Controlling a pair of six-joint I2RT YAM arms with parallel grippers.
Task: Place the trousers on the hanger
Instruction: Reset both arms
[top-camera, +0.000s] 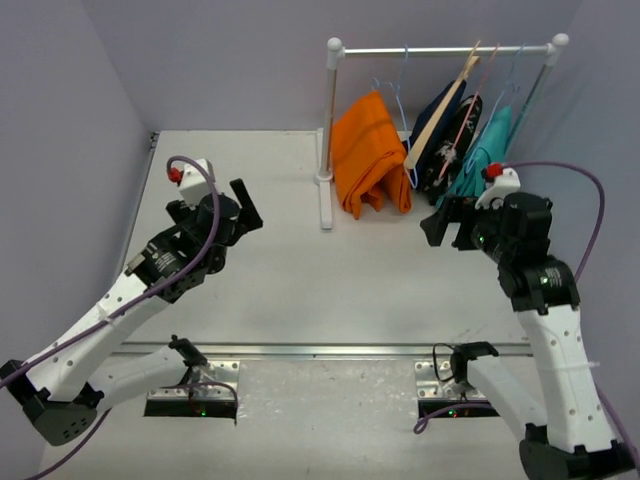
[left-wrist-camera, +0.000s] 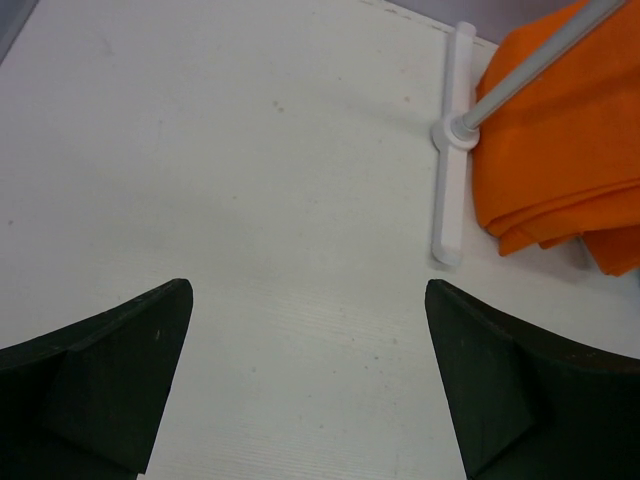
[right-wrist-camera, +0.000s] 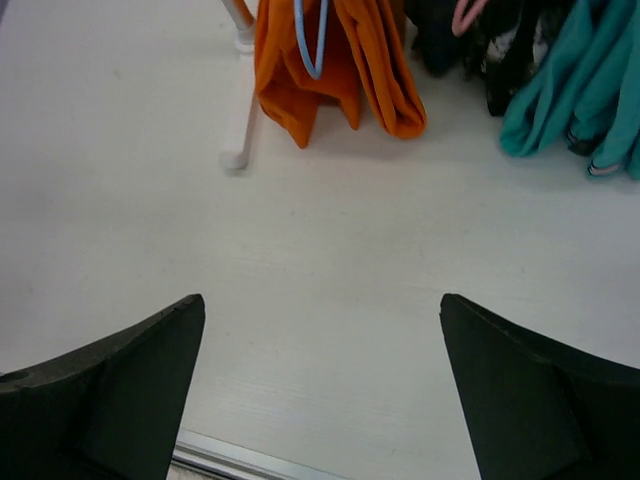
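The bright orange trousers (top-camera: 368, 155) hang folded over the pale blue wire hanger (top-camera: 399, 95) on the rack's rod, with their lower folds resting on the table. In the right wrist view the trousers (right-wrist-camera: 295, 75) are draped around the hanger's blue loop (right-wrist-camera: 312, 45). From the left wrist view, the trousers (left-wrist-camera: 570, 150) show behind the rack's post. My left gripper (top-camera: 246, 205) (left-wrist-camera: 308, 290) is open and empty over the bare table, left of the rack. Also open and empty, my right gripper (top-camera: 436, 226) (right-wrist-camera: 322, 300) is in front of the rack's right half.
A white rack (top-camera: 331, 120) stands at the back, its foot bar (left-wrist-camera: 452, 150) on the table. A tan wooden hanger (top-camera: 440, 115), a dark navy garment (top-camera: 440, 135), a pink wire hanger (right-wrist-camera: 465, 15) and a teal garment (top-camera: 490, 150) also hang from it.
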